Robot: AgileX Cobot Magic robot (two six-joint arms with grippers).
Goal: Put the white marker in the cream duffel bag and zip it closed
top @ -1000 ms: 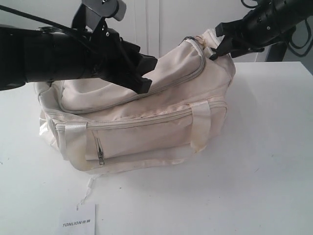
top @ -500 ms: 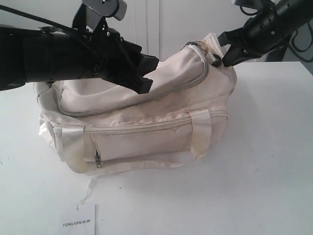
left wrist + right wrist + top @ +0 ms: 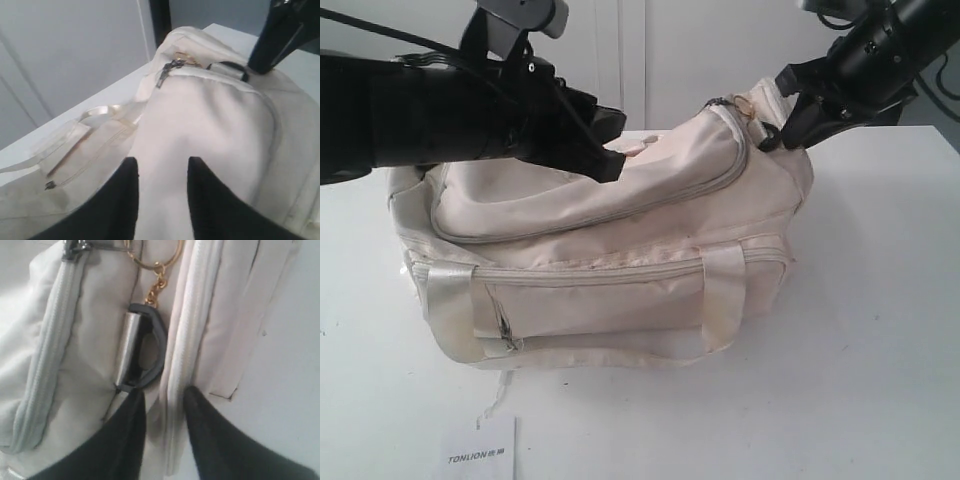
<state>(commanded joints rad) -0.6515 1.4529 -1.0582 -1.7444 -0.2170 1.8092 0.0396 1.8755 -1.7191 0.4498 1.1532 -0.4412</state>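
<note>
Right wrist view has my right gripper (image 3: 163, 392) half parted astride a pale seam (image 3: 176, 335) of the cream duffel bag (image 3: 95, 345), beside its black end ring (image 3: 159, 340); gripping or not, I cannot tell. A pull could snag that ring or drag the bag. My left gripper (image 3: 162, 161), at eleven o'clock, rests spread on the flap (image 3: 205, 125), empty. The white marker is unseen, presumably inside; the zip's far run is hidden.

Looking like a robotics lab bench: left arm (image 3: 420, 115) and right arm (image 3: 885, 45), both black, are reaching over a white table (image 3: 880, 300); plain pale wall panels (image 3: 670, 50) are standing at the far side.
</note>
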